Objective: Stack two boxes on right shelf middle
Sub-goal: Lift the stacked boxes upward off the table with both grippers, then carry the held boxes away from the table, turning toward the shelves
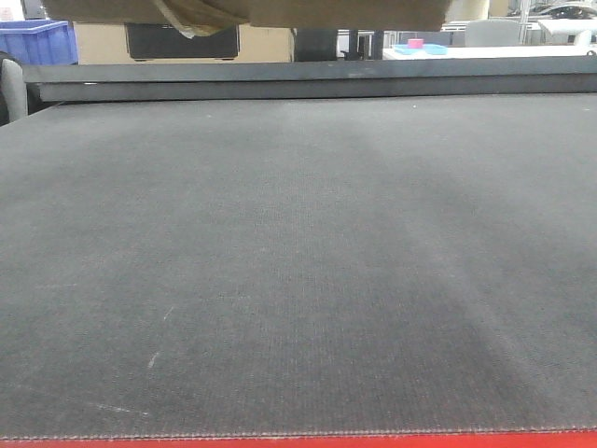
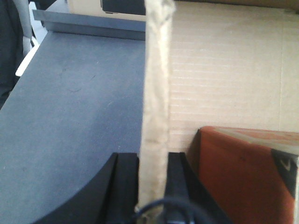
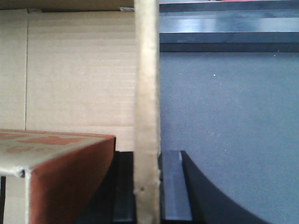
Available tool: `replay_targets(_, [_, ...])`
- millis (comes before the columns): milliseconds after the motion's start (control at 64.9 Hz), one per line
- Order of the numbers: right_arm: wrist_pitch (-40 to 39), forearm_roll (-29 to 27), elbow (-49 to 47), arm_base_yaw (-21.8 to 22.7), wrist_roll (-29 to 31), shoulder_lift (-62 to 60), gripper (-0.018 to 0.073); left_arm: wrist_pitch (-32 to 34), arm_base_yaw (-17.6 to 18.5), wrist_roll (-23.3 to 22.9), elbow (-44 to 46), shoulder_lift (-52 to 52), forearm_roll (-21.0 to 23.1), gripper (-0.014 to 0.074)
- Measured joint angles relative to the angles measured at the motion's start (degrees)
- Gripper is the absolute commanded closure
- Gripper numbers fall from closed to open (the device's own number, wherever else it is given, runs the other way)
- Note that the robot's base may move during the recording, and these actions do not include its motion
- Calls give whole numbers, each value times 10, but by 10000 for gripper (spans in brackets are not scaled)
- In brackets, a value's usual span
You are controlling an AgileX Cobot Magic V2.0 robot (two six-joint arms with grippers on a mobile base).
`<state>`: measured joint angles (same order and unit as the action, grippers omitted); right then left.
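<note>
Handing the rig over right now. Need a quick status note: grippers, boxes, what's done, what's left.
Left gripper: shut on a wall edge of the open cardboard box.
Right gripper: shut on another wall edge of it.
The box seems to be held up over the dark grey surface. An orange-red box sits inside.
A second brown box is in view beyond the surface, but no steel shelf.
Done: two-handed grip.
Left: carry to shelf, stack.

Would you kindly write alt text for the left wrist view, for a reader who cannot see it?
The left gripper pinches the upright edge of a brown cardboard box between its black fingers. Right of that edge show ribbed cardboard and the corner of a red-orange carton; left of it lies a grey fabric surface.
</note>
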<state>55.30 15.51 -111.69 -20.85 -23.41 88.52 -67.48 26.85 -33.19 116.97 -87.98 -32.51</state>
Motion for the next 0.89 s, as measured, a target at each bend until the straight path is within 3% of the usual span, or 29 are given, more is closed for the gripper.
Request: replay_targets(893, [0, 4, 0, 0, 0, 0, 721, 11, 0, 2, 0, -1, 0, 707])
